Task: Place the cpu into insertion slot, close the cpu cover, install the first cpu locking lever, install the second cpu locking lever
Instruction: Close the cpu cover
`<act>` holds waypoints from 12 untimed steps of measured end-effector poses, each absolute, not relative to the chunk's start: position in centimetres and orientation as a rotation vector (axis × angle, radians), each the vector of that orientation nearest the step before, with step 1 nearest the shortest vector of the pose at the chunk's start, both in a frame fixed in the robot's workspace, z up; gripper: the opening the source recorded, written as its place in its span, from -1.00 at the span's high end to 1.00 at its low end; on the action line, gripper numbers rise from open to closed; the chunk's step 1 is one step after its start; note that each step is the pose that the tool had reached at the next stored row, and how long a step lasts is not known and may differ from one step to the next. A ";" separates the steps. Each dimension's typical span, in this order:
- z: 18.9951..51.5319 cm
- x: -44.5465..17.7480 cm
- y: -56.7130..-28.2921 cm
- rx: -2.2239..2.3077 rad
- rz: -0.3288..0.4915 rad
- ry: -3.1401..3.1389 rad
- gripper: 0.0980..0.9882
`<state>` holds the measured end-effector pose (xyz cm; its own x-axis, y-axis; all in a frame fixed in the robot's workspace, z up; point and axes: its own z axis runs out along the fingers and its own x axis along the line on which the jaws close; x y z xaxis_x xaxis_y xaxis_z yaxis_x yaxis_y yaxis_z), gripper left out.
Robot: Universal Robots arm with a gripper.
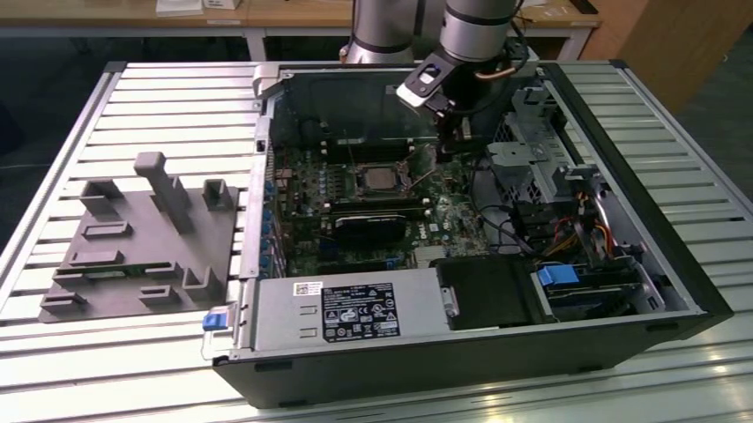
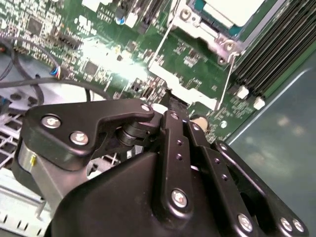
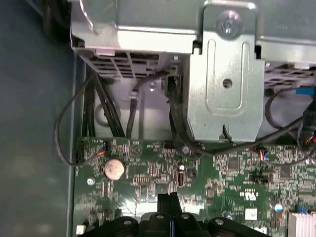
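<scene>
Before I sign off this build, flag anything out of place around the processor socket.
Two thin wire levers jut out beyond the cpu, seemingly unlatched, with the claw close by. Nothing looks spilled or damaged.

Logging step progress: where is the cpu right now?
In the exterior view, the cpu sits in the socket on the green board, just to the exterior view's left of the gripper.
</scene>
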<state>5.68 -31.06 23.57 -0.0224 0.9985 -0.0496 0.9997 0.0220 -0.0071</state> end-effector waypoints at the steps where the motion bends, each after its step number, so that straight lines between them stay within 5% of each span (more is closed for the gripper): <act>1: 23.6 5.7 -31.1 2.179 -0.073 2.228 0.99; 12: 23.5 5.6 -31.1 2.193 -0.120 2.245 0.99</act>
